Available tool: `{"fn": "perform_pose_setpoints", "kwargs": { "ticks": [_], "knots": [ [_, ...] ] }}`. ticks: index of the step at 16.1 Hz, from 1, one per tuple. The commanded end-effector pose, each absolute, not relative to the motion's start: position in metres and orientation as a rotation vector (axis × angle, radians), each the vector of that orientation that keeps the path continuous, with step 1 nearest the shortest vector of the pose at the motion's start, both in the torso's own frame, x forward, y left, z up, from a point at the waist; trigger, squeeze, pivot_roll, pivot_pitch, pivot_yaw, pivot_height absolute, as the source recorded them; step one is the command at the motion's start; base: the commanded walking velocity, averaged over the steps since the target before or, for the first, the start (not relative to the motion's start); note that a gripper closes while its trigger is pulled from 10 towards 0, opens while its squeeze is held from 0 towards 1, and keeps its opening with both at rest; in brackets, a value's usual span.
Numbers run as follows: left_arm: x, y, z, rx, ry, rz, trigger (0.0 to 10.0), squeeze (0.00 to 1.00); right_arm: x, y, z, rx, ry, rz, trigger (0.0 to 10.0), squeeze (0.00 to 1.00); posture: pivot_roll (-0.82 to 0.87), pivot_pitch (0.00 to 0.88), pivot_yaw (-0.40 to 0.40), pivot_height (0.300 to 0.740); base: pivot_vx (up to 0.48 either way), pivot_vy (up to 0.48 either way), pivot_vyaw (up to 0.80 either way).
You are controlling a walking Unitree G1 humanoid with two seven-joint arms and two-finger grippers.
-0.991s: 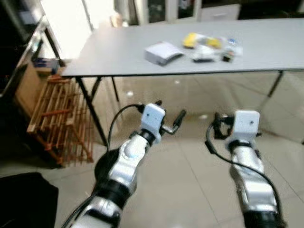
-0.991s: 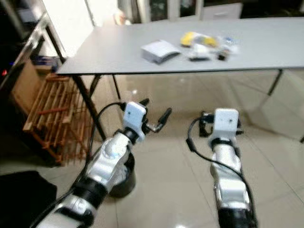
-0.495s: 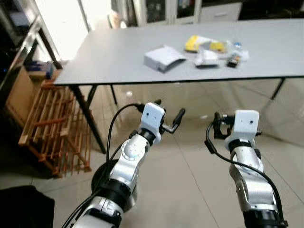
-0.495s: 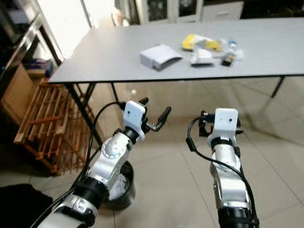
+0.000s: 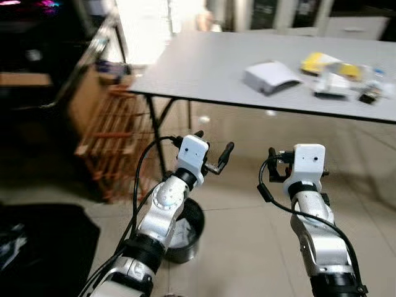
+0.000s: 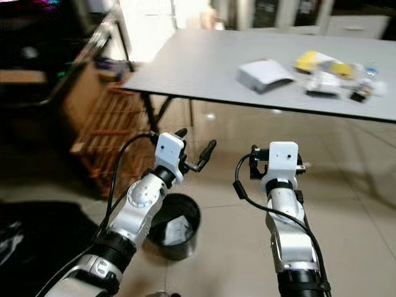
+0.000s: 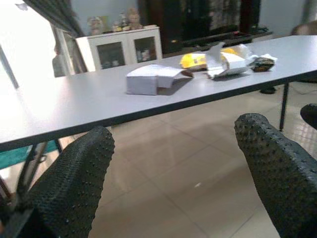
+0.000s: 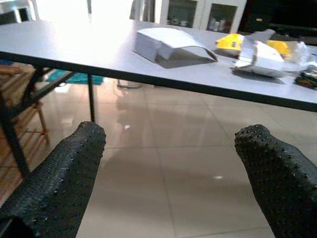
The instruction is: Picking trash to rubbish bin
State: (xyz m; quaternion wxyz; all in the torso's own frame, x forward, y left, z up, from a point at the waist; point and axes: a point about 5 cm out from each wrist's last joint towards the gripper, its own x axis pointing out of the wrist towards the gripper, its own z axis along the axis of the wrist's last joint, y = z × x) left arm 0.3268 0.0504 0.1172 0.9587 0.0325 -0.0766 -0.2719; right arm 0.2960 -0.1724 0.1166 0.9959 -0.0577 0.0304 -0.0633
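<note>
You have the left gripper [image 7: 168, 173] and right gripper [image 8: 168, 173] spread apart, holding nothing, facing crumpled trash [image 5: 337, 74] on the smooth grey surface [image 5: 210, 68], round black bin [image 6: 176, 232] below.

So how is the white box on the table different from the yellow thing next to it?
The white box is pale grey-white, while the yellow wrapper is bright yellow. The white box is blocky with a flap lifted open; the yellow wrapper looks flatter and crumpled. The white box lies by itself, nearer the table's corner, while the yellow wrapper sits among other bits of trash. Both lie on the grey table, and neither gripper is touching them.
</note>
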Motion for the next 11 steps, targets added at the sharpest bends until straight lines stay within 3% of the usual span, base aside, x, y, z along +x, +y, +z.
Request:
{"fn": "perform_pose_setpoints", "kwargs": {
  "ticks": [1,11],
  "knots": [
    [0.3264,0.0487,0.1165,0.079,-0.147,-0.565,10.0,0.00,0.2971,-0.1745,0.1188,-0.113,0.052,-0.135,10.0,0.00,-0.14,0.040,0.046,0.740,0.000,-0.480,0.00],
    [0.3263,0.0471,0.1154,0.076,-0.141,-0.572,10.0,0.00,0.2956,-0.1748,0.1184,-0.112,0.055,-0.140,10.0,0.00,-0.15,0.041,0.050,0.740,0.000,-0.480,0.00]
  ]
}}
